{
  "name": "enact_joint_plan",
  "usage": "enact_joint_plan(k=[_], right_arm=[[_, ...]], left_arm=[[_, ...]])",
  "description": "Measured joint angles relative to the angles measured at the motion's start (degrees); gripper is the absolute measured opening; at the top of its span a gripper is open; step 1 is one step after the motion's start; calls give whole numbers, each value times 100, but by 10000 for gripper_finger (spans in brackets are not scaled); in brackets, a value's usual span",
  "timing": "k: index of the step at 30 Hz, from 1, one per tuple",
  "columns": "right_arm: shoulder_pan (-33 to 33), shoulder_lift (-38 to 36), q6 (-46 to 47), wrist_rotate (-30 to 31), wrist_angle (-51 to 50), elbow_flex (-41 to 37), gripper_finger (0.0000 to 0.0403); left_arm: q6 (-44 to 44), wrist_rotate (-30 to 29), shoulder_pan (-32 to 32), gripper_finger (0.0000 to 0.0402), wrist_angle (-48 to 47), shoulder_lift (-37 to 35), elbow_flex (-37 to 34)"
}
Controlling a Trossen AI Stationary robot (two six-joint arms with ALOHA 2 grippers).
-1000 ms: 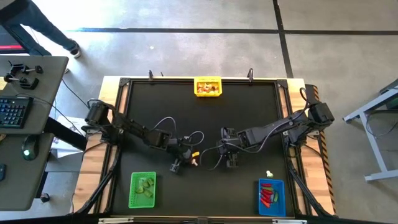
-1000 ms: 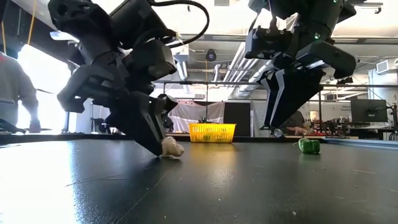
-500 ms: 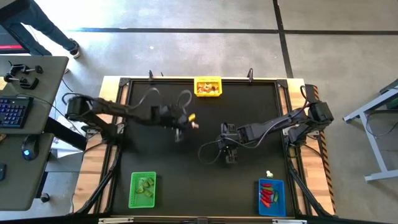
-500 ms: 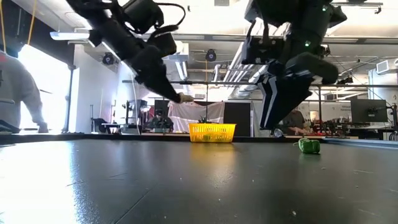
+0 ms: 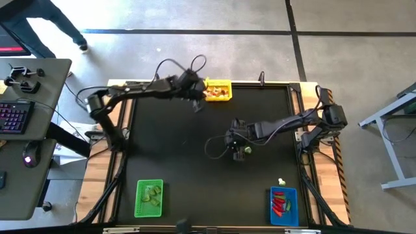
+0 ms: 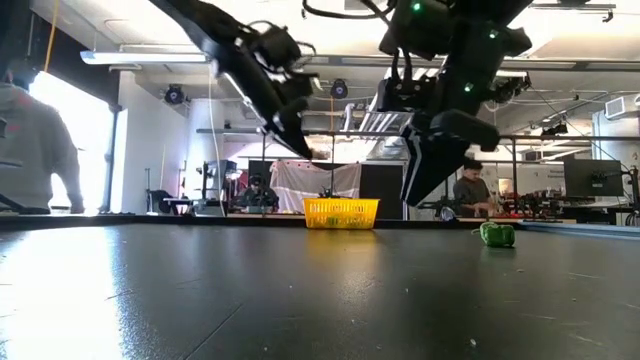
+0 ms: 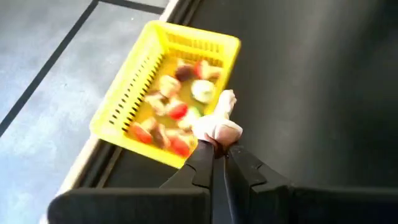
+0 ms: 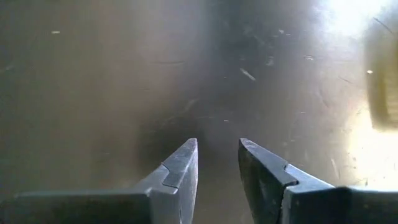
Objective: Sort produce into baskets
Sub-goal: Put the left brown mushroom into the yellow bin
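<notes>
High view
- left gripper [image 5: 197,104]: raised beside yellow basket [image 5: 217,90] at far table edge, clamped on a whitish piece.
- right gripper [image 5: 238,149]: mid-table, near a green piece [image 5: 247,150].
- green basket [image 5: 149,197], blue basket [image 5: 283,205]: near corners, produce inside.

Low view
- green piece [image 6: 497,234]: on table, at right.

Left wrist view
- fingers [image 7: 200,163]: pinched on whitish piece [image 7: 217,126], just beside yellow basket [image 7: 124,89] holding red and tan pieces.

Right wrist view
- right gripper [image 8: 217,163]: parted, nothing between, above bare table [image 8: 93,93].
</notes>
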Motion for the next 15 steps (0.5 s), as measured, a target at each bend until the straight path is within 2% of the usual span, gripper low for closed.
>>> enact_joint_plan(k=[7,15], right_arm=[[-189,0,36,-8,9,0,105],[-189,0,37,-16,57,0,105]], left_arm=[[91,186,493,6,-137,1114,969],[219,410,745,7,-275,1847,1437]])
